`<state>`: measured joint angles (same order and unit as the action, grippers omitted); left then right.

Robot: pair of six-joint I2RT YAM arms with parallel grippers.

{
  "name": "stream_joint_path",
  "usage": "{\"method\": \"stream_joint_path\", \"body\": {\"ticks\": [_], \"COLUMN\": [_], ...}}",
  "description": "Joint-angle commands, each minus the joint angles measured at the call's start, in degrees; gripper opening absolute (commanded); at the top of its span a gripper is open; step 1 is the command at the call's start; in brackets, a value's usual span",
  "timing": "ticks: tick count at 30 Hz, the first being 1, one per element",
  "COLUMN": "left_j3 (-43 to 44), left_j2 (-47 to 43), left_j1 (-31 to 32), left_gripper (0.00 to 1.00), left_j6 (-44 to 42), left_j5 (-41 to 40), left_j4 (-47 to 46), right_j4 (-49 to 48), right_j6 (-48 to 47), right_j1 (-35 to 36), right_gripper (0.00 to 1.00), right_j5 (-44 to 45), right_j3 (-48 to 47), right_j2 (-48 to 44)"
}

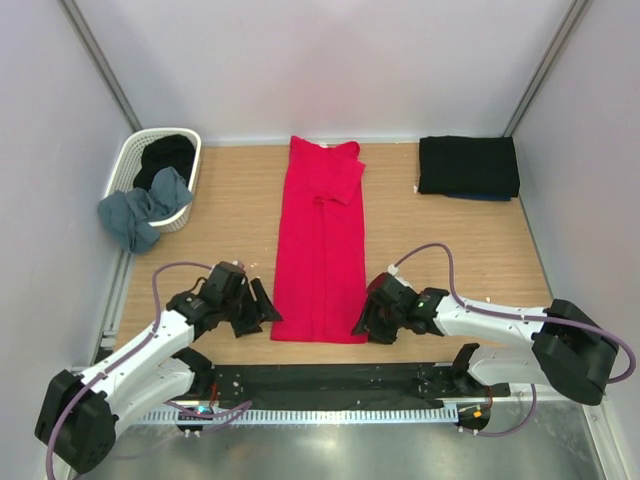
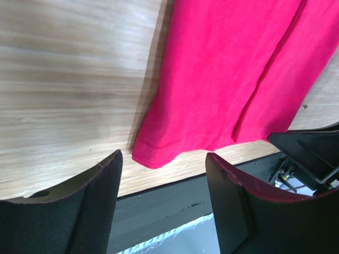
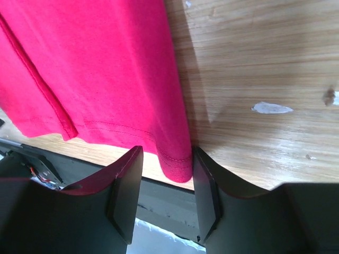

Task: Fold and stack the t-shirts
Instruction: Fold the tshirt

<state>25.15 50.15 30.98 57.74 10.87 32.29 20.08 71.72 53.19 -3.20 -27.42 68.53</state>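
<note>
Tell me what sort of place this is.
Probably a robot lab test cell, not a home: plain white walls box in a wooden table, a left arm and right arm are mounted at its edge, and a red t-shirt lies flat between them.

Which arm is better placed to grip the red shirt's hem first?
Right. The red shirt corner sits deep between the right gripper fingers; the left gripper, open wider, has its corner only at the fingertips.

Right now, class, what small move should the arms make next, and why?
Probably close both grippers: the left gripper and right gripper each straddle a near hem corner of the red t-shirt, jaws apart, not yet gripping.
</note>
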Motion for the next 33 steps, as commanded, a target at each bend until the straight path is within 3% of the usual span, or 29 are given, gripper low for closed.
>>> {"method": "stream_joint_path", "body": {"ticks": [1, 10, 24, 27, 30, 33], "left_j3": [-1.59, -4.67, -5.90, -6.16, -6.43, -5.99], "left_j2": [-0.76, -0.32, 3.02, 4.16, 4.69, 3.73], "left_j1": [0.13, 0.13, 0.13, 0.22, 0.22, 0.31], "left_gripper": [0.64, 0.56, 0.36, 0.27, 0.00, 0.00], "left_j6": [2.82, 3.79, 4.05, 3.88, 3.70, 3.96], "left_j5": [3.71, 2.31, 1.69, 2.22, 2.22, 1.43], "left_j4": [-1.97, -2.06, -5.22, -5.84, -5.58, -3.39], "right_j4": [6.28, 11.65, 8.14, 8.23, 7.26, 5.24], "right_j6": [0.96, -0.27, -1.06, -0.62, -0.10, 0.26], "right_j1": [0.78, 0.78, 0.78, 0.78, 0.78, 0.86], "right_gripper": [0.47, 0.39, 0.20, 0.17, 0.05, 0.01], "right_j5": [2.94, 8.74, 5.23, 5.05, 4.08, 0.57], "right_j3": [-0.08, -2.64, -2.29, -1.67, -0.27, 1.58], "right_j2": [0.72, 0.72, 5.30, 4.77, 4.07, 3.63]}}
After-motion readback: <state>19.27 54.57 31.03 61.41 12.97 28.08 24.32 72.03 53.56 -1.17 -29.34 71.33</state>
